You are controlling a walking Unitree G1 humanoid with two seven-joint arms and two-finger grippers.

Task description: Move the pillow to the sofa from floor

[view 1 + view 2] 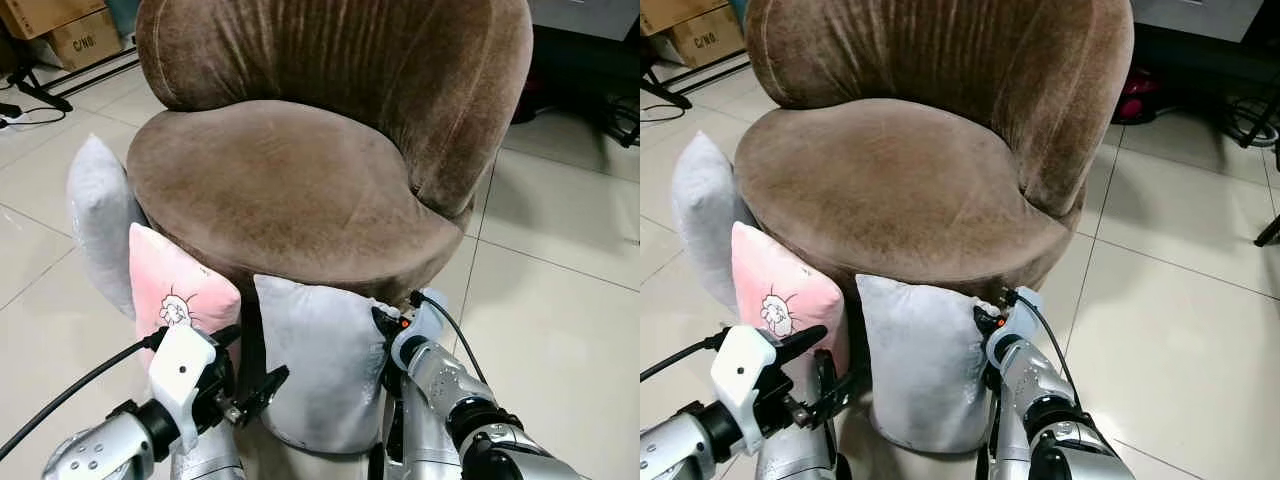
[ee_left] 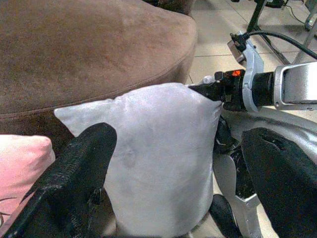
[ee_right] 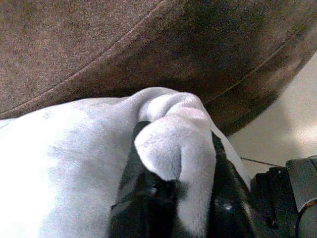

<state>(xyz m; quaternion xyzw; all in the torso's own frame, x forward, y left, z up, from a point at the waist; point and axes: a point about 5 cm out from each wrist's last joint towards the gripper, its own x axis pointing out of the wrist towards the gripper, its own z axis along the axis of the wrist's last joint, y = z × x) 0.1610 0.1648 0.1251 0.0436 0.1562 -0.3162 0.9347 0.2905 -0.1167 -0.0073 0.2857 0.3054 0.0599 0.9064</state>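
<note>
I have the right gripper (image 3: 173,198) pinched on the upper corner of the grey pillow (image 1: 325,365); my right wrist view shows a fold of grey fabric squeezed between the two black fingers (image 3: 133,198). That pillow stands upright on the tiled floor (image 1: 560,300), leaning against the front edge of the brown velvet sofa chair (image 1: 290,190), below its round seat. My left gripper (image 1: 250,385) sits just beside the pillow's other side, fingers (image 2: 74,178) spread apart with the pillow showing between them, one finger in front of the pillow's lower corner. A pink pillow with a cartoon print (image 1: 178,290) leans on the sofa chair's front-left edge, just beside the grey one. A second grey pillow (image 1: 98,215) stands against the chair's left side, touching the pink one. Cardboard boxes (image 1: 70,30) sit at the far left of the floor.
</note>
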